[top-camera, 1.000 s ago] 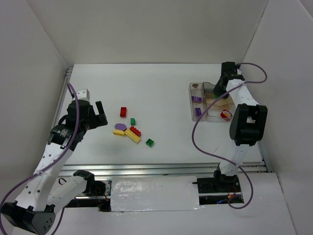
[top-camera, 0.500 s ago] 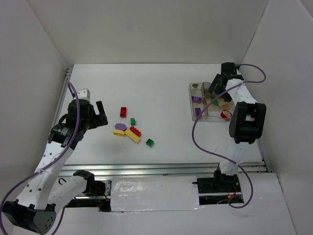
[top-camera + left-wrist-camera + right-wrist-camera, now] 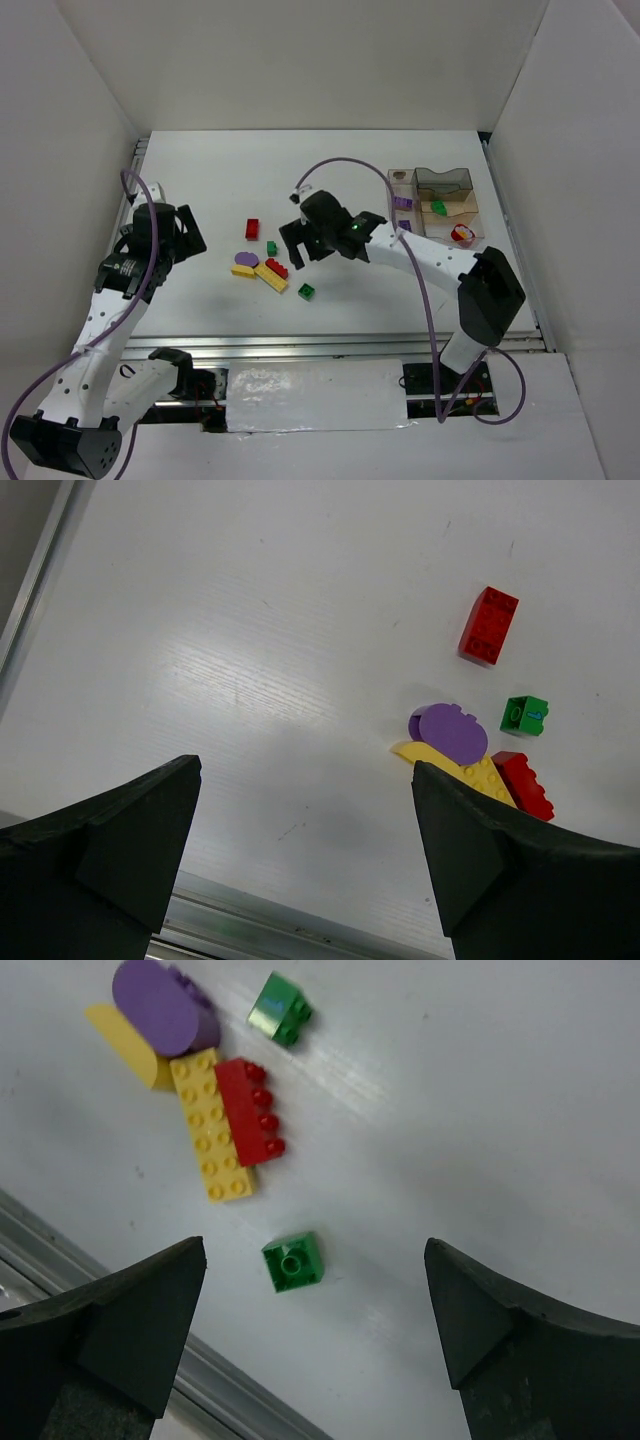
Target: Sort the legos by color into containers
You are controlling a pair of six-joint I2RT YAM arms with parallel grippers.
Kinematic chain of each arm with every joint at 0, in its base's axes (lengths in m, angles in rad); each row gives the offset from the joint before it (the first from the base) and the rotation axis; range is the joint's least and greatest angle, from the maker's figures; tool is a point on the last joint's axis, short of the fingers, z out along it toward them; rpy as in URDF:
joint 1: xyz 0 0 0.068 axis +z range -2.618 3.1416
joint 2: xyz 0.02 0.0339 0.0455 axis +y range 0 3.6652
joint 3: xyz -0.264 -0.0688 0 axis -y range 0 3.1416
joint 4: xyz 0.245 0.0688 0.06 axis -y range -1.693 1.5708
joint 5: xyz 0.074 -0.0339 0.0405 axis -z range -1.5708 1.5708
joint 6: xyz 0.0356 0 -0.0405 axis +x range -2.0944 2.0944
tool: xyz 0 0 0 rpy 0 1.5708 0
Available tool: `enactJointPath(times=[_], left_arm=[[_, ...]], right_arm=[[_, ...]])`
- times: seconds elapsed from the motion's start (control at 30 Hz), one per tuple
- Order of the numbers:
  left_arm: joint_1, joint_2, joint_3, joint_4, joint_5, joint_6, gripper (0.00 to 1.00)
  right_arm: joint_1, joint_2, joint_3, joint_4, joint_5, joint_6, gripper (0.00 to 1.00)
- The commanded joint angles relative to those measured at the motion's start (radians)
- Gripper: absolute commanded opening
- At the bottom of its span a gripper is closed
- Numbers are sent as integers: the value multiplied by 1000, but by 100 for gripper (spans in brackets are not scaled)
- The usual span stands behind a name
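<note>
The right gripper (image 3: 302,245) hangs over the loose pile at mid-frame of the top view, its fingers spread wide with nothing between them. In its wrist view the green brick (image 3: 293,1262) sits low and just left of centre, in the gap between the fingers and apart from the rest, so it is likely the next pick. It is squarish with a single stud and has no real long axis. Its sides are slightly askew to the finger line, which may call for a small wrist twist.

Up and left of it, the yellow brick (image 3: 212,1125) and red brick (image 3: 247,1110) touch side by side, with their long axes running nearly top to bottom. The purple piece (image 3: 165,1005), which is rounded, lies at their upper end. All are glossy, studded hard plastic on a smooth white counter (image 3: 330,180).

The left gripper (image 3: 180,232), also spread and empty, stands at the left, farther from the pile. The tray (image 3: 445,178) of clear tinted plastic sits at upper right, well apart, with a green piece (image 3: 438,208) in one compartment.
</note>
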Motion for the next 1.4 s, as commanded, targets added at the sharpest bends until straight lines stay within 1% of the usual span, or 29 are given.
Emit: enactJointPath(times=[0.0,0.07,0.1,0.2,0.27,0.4,0.5,0.53,0.57,0.6,0.77,0.8,0.9,1.0,1.03,1.07,1.1,1.13,1.2,1.23,1.27,1.37], left_arm=[[6,-12,16,11,-25,-19,99],[8,-13,13,18,-7,-13,100],[6,-13,13,21,3,-9,100],[8,-10,11,29,32,2,99],[6,-9,11,24,29,2,100],[6,-13,11,26,21,-1,100],[6,-12,11,24,19,-1,100],[6,-9,13,24,21,1,100],[6,-7,12,24,24,2,100],[6,-6,11,24,26,2,100],[8,-6,10,27,30,5,100],[8,-6,10,27,33,5,100],[6,-1,10,27,39,8,100],[6,-2,10,29,41,8,100],[8,-2,10,30,41,8,99],[6,-4,8,30,42,10,100],[6,-6,10,30,43,10,100],[6,-7,10,32,44,10,100],[6,-7,8,30,44,10,100],[6,-9,10,30,44,10,99],[6,-7,10,32,44,10,100],[6,-10,8,30,46,10,100]], right_arm=[[37,1,-42,30,40,-13,97],[89,15,-57,50,43,-51,96],[97,24,-62,48,34,-88,96],[114,103,-46,15,19,-131,93],[121,126,-46,-1,17,-139,90],[141,153,-74,7,-9,-145,88],[157,169,-77,4,-1,-143,85],[160,174,-78,5,7,-142,84],[164,179,-82,7,13,-140,79],[166,191,-83,12,11,-140,77],[175,225,-79,13,-4,-140,72],[180,232,-75,13,-3,-139,65],[183,246,-65,9,0,-137,56],[183,240,-65,16,25,-128,39],[183,231,-69,24,36,-125,27],[183,199,-86,36,57,-116,19],[181,174,-98,73,136,-72,13],[178,148,-112,90,172,-52,0],[126,69,-141,111,229,-4,0],[93,46,-143,107,229,51,0],[15,-2,-143,98,229,71,0],[-131,-83,-132,61,264,154,0]])
